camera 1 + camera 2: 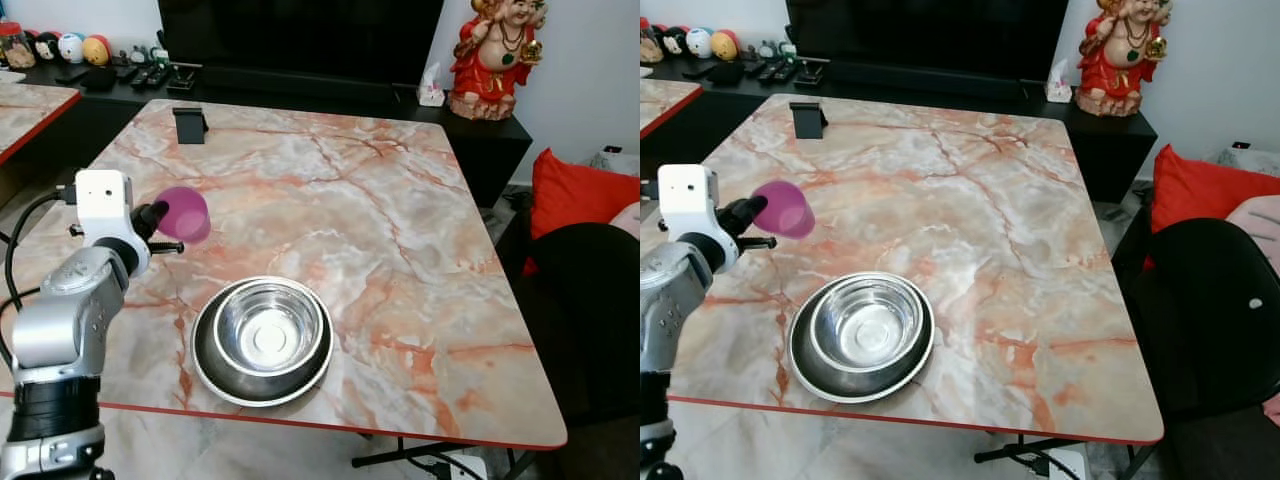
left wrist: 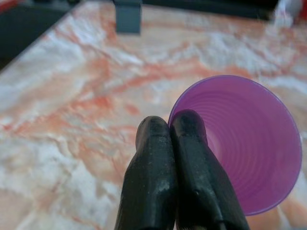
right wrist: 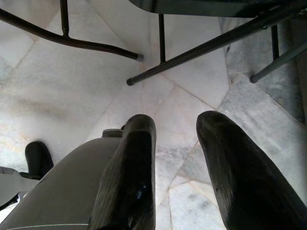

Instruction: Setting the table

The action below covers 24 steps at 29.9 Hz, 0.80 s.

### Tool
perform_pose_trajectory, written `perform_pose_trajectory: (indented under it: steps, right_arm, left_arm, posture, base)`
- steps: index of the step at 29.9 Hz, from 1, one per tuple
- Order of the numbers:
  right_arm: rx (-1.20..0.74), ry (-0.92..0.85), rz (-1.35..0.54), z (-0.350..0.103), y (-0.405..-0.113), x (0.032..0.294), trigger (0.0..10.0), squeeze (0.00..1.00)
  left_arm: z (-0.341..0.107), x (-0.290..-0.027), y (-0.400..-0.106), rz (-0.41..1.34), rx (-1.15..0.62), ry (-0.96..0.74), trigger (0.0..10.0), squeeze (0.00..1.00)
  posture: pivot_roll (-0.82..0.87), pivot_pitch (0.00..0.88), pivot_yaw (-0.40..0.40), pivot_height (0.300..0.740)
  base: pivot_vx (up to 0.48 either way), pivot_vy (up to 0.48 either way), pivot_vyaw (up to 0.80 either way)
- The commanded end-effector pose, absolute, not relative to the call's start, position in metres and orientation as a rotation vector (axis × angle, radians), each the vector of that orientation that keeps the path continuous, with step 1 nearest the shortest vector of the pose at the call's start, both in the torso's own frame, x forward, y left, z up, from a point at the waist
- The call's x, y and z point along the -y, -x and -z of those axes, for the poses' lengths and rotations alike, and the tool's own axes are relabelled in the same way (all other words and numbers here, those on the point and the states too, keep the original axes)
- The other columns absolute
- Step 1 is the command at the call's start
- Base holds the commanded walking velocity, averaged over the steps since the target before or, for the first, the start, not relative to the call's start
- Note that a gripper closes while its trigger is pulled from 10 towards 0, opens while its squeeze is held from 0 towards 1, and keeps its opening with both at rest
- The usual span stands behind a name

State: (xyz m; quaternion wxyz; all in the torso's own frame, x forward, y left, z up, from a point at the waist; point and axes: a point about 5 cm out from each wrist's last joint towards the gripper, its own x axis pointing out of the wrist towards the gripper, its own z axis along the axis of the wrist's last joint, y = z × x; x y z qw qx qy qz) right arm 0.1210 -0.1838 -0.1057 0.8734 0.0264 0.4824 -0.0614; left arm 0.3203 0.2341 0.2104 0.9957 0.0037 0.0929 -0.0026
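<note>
My left gripper (image 1: 166, 232) is raised over the left side of the marble table (image 1: 400, 230), shut on the rim of a purple plastic cup (image 1: 184, 213). The cup lies tilted, its mouth facing my wrist camera, where its ribbed inside (image 2: 249, 143) shows beside the two closed fingers (image 2: 165, 158). A steel bowl (image 1: 268, 328) sits inside a dark plate (image 1: 207, 363) near the table's front edge, right of the gripper. My right gripper (image 3: 175, 134) hangs low with its fingers apart and nothing between them, over the tiled floor.
A small black stand (image 1: 189, 125) rests at the table's far left. Behind it runs a dark TV bench (image 1: 300, 85) with remotes and a red figurine (image 1: 495, 55). A black chair (image 1: 1220, 300) and red cushion (image 1: 580, 195) stand on the right. Chair legs (image 3: 192, 52) cross the floor.
</note>
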Motion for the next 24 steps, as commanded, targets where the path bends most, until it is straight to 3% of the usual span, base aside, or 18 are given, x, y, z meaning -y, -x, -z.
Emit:
perform_pose_trajectory:
  steps: [1, 9, 24]
  right_arm:
    - [-1.014, -0.049, 0.128, 0.106, -0.121, 0.186, 10.0, 0.0]
    - [-1.017, -0.053, 0.122, 0.106, -0.12, 0.184, 10.0, 0.0]
    - [-1.02, -0.057, 0.121, 0.106, -0.12, 0.184, 10.0, 0.0]
  left_arm:
    - [-0.215, -0.231, -0.323, 0.04, -0.224, -0.03, 10.0, 0.0]
    - [-0.197, -0.233, -0.325, 0.041, -0.359, -0.021, 10.0, 0.0]
    - [-0.186, -0.233, -0.326, 0.009, -0.408, 0.008, 10.0, 0.0]
  posture:
    - [0.04, 0.0, -0.078, 0.74]
    - [0.03, 0.0, -0.065, 0.74]
    - [0.03, 0.0, -0.063, 0.74]
  base:
    - [0.0, 0.0, 0.0]
    - [0.0, 0.0, 0.0]
    - [0.0, 0.0, 0.0]
